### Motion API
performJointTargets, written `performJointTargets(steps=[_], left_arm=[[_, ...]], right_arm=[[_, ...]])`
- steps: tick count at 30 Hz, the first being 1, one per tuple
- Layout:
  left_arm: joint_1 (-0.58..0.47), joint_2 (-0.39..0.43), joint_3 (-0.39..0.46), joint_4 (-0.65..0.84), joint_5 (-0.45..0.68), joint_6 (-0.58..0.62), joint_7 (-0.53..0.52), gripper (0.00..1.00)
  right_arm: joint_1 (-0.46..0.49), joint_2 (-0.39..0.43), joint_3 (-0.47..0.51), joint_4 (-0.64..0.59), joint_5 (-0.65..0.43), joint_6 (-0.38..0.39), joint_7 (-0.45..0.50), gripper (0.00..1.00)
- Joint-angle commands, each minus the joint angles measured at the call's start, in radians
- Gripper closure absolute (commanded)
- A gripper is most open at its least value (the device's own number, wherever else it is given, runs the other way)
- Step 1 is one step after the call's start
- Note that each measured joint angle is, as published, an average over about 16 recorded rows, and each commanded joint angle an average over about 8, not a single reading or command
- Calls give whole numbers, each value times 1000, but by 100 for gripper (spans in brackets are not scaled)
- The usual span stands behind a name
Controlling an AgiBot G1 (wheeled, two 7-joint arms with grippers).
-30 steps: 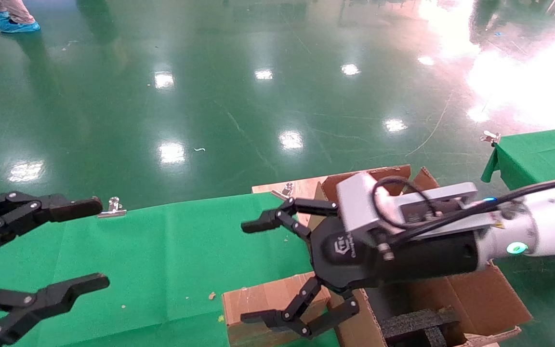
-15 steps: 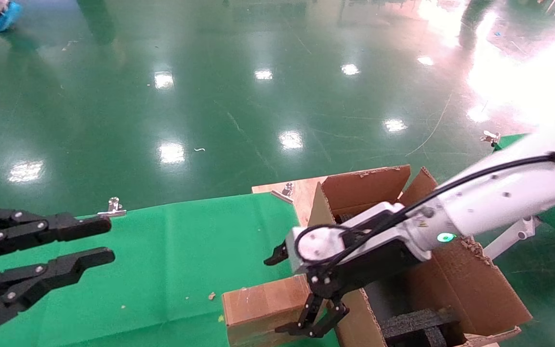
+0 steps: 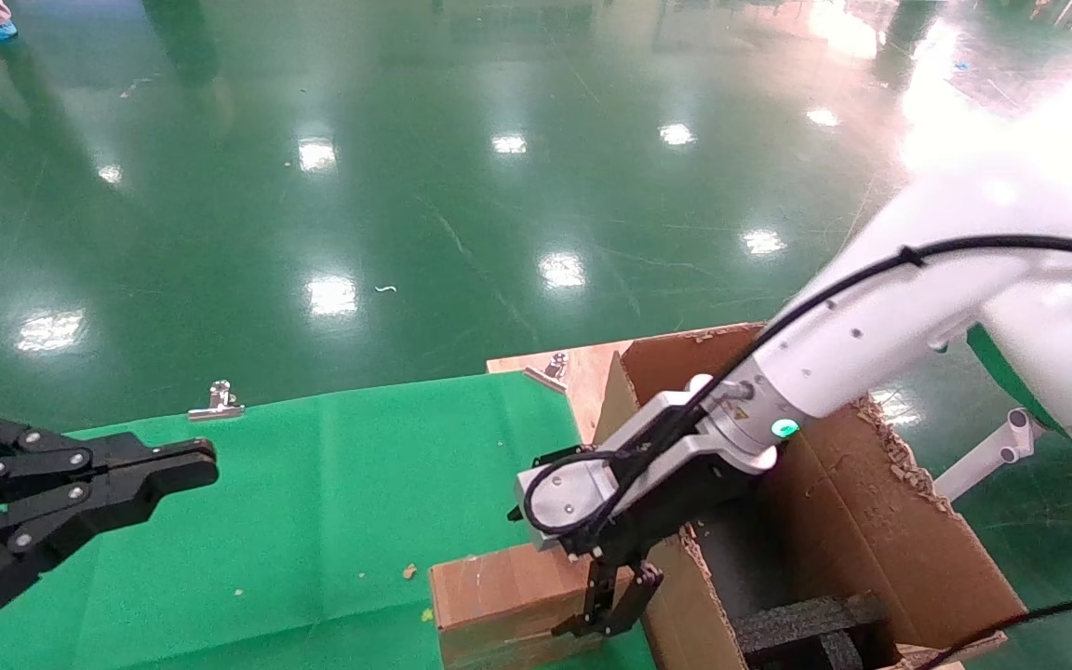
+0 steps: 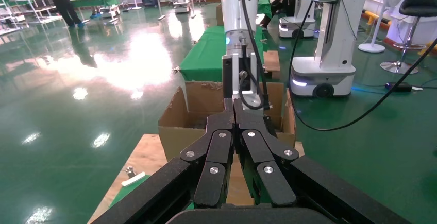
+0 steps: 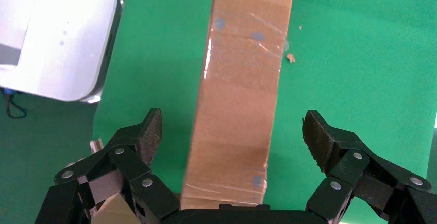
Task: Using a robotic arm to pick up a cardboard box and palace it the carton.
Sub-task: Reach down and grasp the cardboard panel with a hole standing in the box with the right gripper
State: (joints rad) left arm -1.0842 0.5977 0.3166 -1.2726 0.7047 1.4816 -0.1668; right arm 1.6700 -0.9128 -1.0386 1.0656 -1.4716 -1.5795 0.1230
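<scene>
The small brown cardboard box (image 3: 503, 596) lies on the green cloth beside the carton; the right wrist view shows its taped top (image 5: 239, 95). The white right arm with a green-lit ring (image 3: 783, 428) points its gripper (image 3: 606, 614) down over the box's end nearest the carton. That gripper (image 5: 233, 128) is open, with one finger (image 5: 149, 131) on each side of the box and not touching it. The large flapped carton (image 3: 880, 530) stands at the right with black foam (image 3: 806, 625) inside. My left gripper (image 3: 187, 462) is shut and empty over the cloth at the left, seen also in its wrist view (image 4: 233, 109).
The green cloth table (image 3: 313, 484) has metal clips (image 3: 217, 400) at its far edge. A wooden board (image 3: 582, 368) lies under the carton. The shiny green floor lies beyond. The left wrist view shows the carton (image 4: 178, 126) and another robot's base (image 4: 322, 77) behind it.
The right arm has swung from level to pointing down, bringing its open gripper astride the box's end. The left gripper has gone from wide open to shut.
</scene>
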Motion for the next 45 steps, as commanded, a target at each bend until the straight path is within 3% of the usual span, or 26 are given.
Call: performJointTargets(steps=[1, 3, 9, 11, 17, 19, 45], left_arm=[[0, 0, 0, 0, 0, 0, 0, 100], [0, 0, 0, 0, 0, 0, 0, 98], [0, 0, 0, 0, 0, 0, 0, 23], [0, 0, 0, 0, 0, 0, 0, 0], [0, 0, 0, 0, -1, 0, 0, 0], [0, 0, 0, 0, -1, 0, 0, 0], [0, 0, 0, 0, -1, -1, 0, 0]], right_arm=[[17, -18, -30, -24, -3, 2, -15, 0], [25, -32, -50, -47, -4, 4, -30, 0], [40, -65, -92, -98, -2, 9, -67, 2], [44, -72, -103, -111, -1, 9, -77, 16], [53, -83, -120, -129, 0, 9, -90, 90], [52, -83, -119, -127, 1, 9, -90, 100], [45, -75, -106, -114, 2, 9, -82, 100]])
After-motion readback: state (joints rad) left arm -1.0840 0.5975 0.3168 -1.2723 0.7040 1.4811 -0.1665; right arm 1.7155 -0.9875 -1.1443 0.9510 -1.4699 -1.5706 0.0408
